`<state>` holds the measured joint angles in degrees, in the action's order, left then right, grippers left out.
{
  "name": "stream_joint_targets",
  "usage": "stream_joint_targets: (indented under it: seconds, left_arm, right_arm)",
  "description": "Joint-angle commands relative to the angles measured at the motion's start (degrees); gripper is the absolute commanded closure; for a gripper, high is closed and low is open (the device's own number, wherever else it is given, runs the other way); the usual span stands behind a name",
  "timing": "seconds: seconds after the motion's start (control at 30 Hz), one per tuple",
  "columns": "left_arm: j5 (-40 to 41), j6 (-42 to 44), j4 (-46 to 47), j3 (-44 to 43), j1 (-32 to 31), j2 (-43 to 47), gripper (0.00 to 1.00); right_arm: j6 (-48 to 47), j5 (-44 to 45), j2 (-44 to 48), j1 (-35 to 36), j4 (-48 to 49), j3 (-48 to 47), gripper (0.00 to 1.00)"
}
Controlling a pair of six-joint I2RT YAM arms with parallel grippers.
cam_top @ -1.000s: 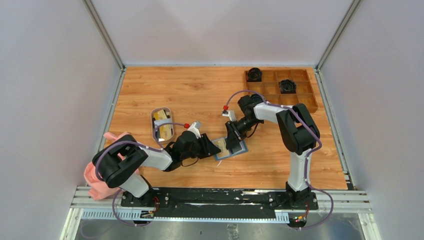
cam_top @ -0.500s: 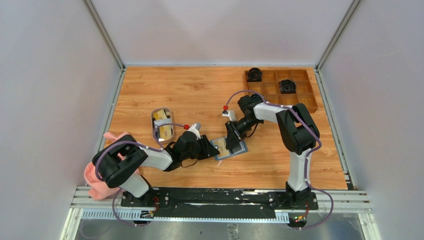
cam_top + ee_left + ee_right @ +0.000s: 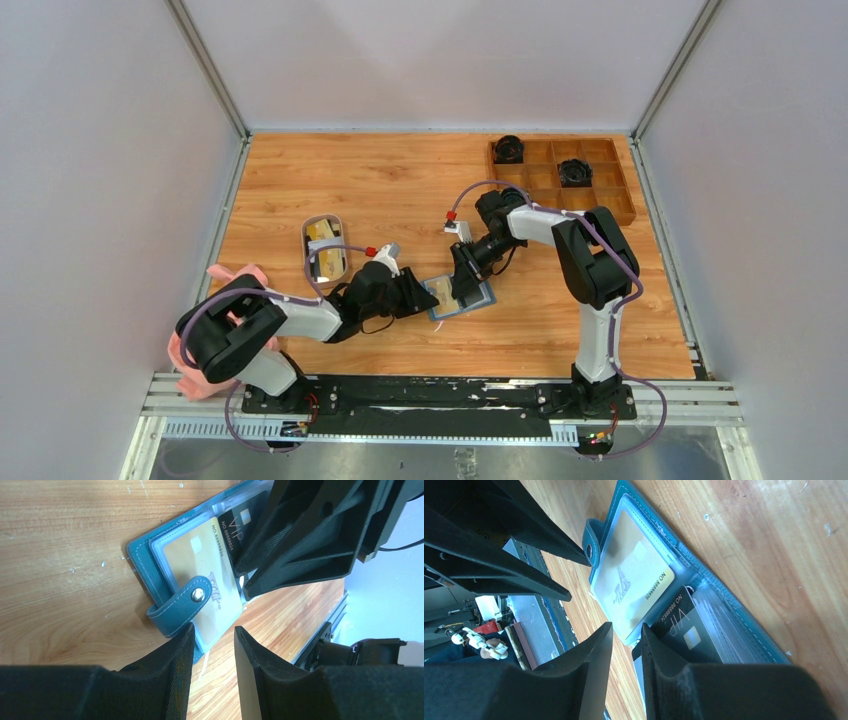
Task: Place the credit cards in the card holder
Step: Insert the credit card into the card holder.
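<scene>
The teal-blue card holder (image 3: 480, 300) lies open on the wood, between the two grippers. In the left wrist view the holder (image 3: 145, 560) has a beige credit card (image 3: 200, 575) under a clear pocket and a black VIP card (image 3: 242, 525) beside it. Its snap strap (image 3: 182, 605) is folded over the beige card. My left gripper (image 3: 214, 627) is open and empty at the holder's near edge, just behind the strap. My right gripper (image 3: 626, 625) is open by a narrow gap, with nothing between the jaws. One of its fingers (image 3: 659, 645) rests against the black card (image 3: 689, 630).
A small oval white dish (image 3: 324, 247) holding more yellowish cards stands left of the left gripper (image 3: 425, 296). A brown wooden compartment tray (image 3: 562, 180) with three black items is at the back right. A pink cloth (image 3: 195, 350) lies at the front left edge.
My left gripper has drawn back a little to the left, away from the holder. The right arm and the holder have not moved.
</scene>
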<state>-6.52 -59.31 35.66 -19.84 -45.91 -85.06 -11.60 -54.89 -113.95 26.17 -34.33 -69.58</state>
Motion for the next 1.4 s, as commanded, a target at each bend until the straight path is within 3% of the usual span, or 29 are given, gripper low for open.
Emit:
stream_joint_targets:
  seconds: [0.0,1.37]
  left_arm:
    - [1.1,0.8,-1.1,0.5,0.2,1.7,0.62]
    - [-1.1,0.8,-0.8,-4.4,-0.4,-5.7,0.63]
  right_arm:
    - [-0.8,3.3,-1.5,0.7,-0.9,-0.5,0.68]
    - [-0.8,3.0,-1.5,0.7,-1.0,-0.5,0.66]
